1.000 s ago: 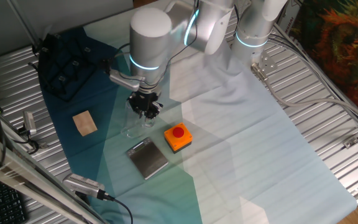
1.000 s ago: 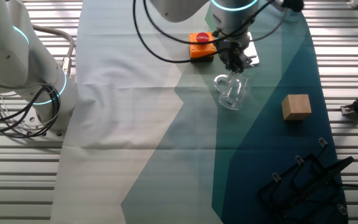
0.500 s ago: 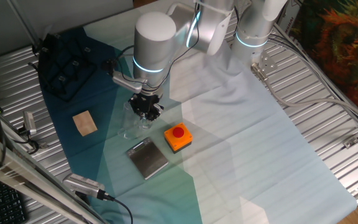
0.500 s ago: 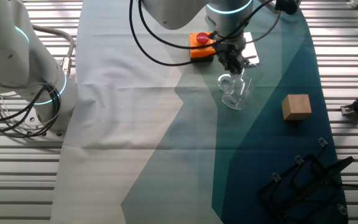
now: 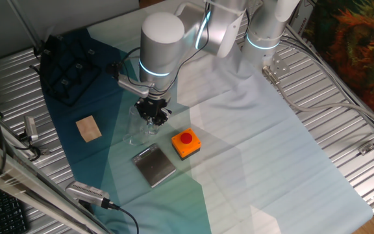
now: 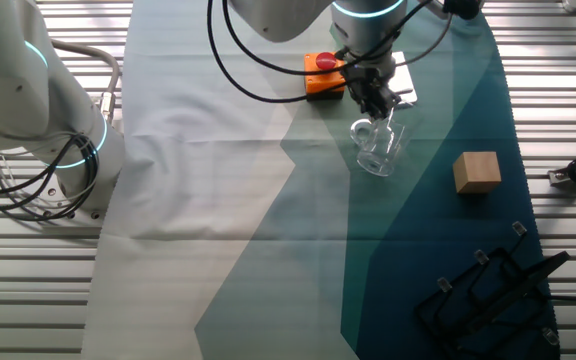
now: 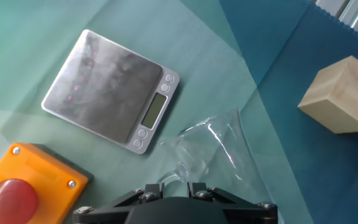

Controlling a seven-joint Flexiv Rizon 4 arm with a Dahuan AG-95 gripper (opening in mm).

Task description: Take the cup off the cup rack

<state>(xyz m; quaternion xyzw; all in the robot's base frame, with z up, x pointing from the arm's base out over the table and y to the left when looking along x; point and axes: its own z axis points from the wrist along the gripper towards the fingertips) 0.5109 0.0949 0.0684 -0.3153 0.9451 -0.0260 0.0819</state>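
Note:
The clear glass cup is off the rack, low over the teal cloth beside the scale; it also shows in the other fixed view and in the hand view. My gripper stands right above it, and its jaws are closed on the cup. I cannot tell whether the cup touches the cloth. The black cup rack stands apart at the cloth's far corner, with nothing on its pegs. It is out of the hand view.
A silver scale and an orange box with a red button lie close to the cup. A wooden block sits between cup and rack. A second arm's base stands at the cloth's edge.
The arm and the cup have shifted slightly sideways since a second ago; nothing has visibly moved in the last half second.

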